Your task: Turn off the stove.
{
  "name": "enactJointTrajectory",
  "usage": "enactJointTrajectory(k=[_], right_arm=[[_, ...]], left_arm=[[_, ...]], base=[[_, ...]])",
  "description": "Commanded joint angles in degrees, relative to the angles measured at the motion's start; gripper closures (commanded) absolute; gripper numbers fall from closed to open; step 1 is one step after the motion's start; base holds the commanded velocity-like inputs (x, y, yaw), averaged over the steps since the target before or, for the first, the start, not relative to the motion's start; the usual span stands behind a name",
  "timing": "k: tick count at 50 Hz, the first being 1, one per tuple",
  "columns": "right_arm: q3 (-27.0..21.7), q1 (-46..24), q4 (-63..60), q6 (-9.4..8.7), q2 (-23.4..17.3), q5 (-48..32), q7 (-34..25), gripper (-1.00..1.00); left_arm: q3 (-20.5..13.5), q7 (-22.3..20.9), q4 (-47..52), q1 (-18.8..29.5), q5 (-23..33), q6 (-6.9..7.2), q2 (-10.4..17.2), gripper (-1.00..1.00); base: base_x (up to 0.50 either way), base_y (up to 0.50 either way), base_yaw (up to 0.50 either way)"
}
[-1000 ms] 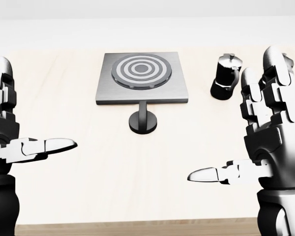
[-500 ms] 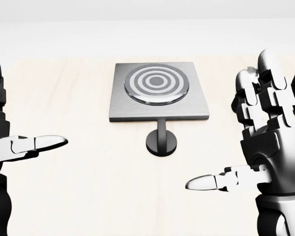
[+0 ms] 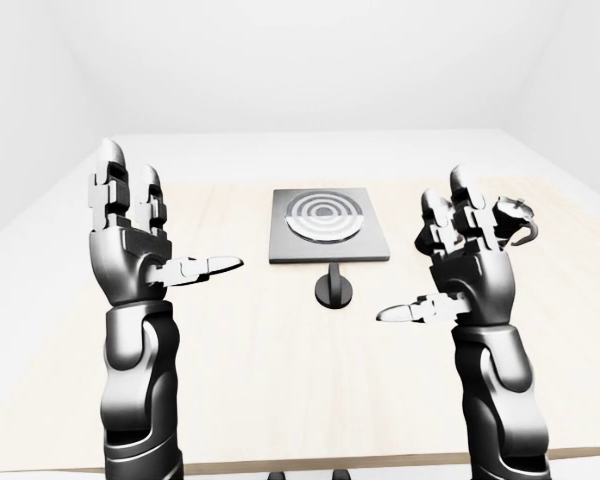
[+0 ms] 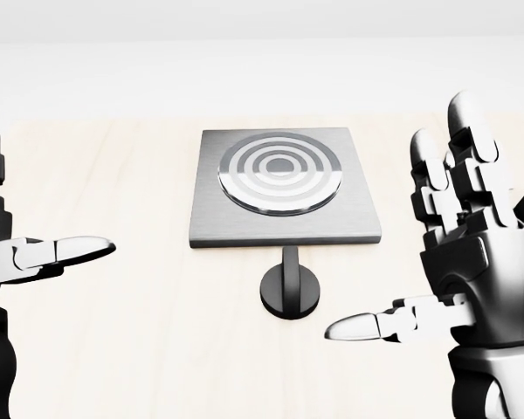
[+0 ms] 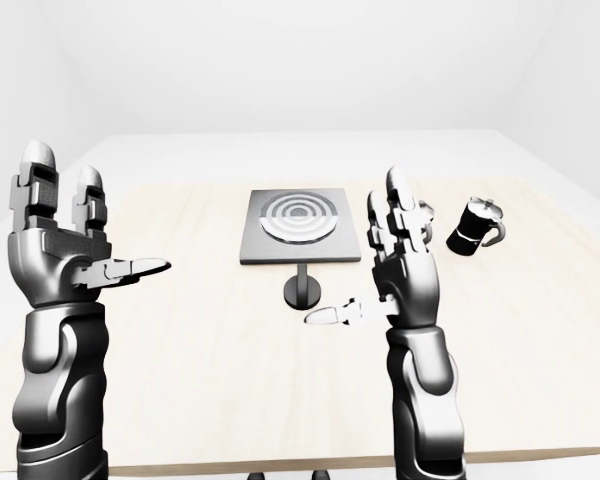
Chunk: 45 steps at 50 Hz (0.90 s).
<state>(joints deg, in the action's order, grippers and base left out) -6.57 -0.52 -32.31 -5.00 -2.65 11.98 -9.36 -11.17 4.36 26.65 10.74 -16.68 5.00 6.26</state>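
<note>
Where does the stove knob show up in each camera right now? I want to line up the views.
Left-eye view: stove knob just right of centre, below the stove plate.
Head view: knob centre, lower half.
Right-eye view: knob at centre.
Shared landmark: the ringed burner directly above it.

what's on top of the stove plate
Only the ringed burner disc sits on the stove plate; no pot there. The moka pot stands apart on the table.

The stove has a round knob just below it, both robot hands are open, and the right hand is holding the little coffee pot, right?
Not quite. The right hand holds nothing; the coffee pot stands apart on the table, as the right-eye view shows. The rest is right.
</note>
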Motion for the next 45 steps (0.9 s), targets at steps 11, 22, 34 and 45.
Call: enactJointTrajectory(k=[11, 22, 34, 45], right_arm=[[1.84, 0.6, 5.16, 0.0, 0.18, -6.6, 3.04, -1.0], [3.56, 3.88, 7.72, 0.0, 1.43, -6.16, 1.08, -1.0], [5.57, 7.94, 10.38, 0.0, 2.16, -4.14, -1.0, -1.0], [5.68, 8.55, 12.92, 0.0, 1.94, -3.55, -2.07, -1.0]], left_arm=[[-0.29, -0.03, -0.05, -0.23, 0.01, 0.0, 0.17, -0.98], [-0.21, -0.1, 0.43, -0.3, 0.11, 0.0, 0.12, -0.98], [-0.23, -0.23, 0.18, -0.56, 0.33, 0.0, 0.03, -0.98], [-0.01, -0.3, 0.57, -0.72, 0.21, 0.0, -0.21, -0.98]], base=[[0.01, 0.0, 0.0], [0.0, 0.0, 0.0], [0.0, 0.0, 0.0], [0.0, 0.0, 0.0]])
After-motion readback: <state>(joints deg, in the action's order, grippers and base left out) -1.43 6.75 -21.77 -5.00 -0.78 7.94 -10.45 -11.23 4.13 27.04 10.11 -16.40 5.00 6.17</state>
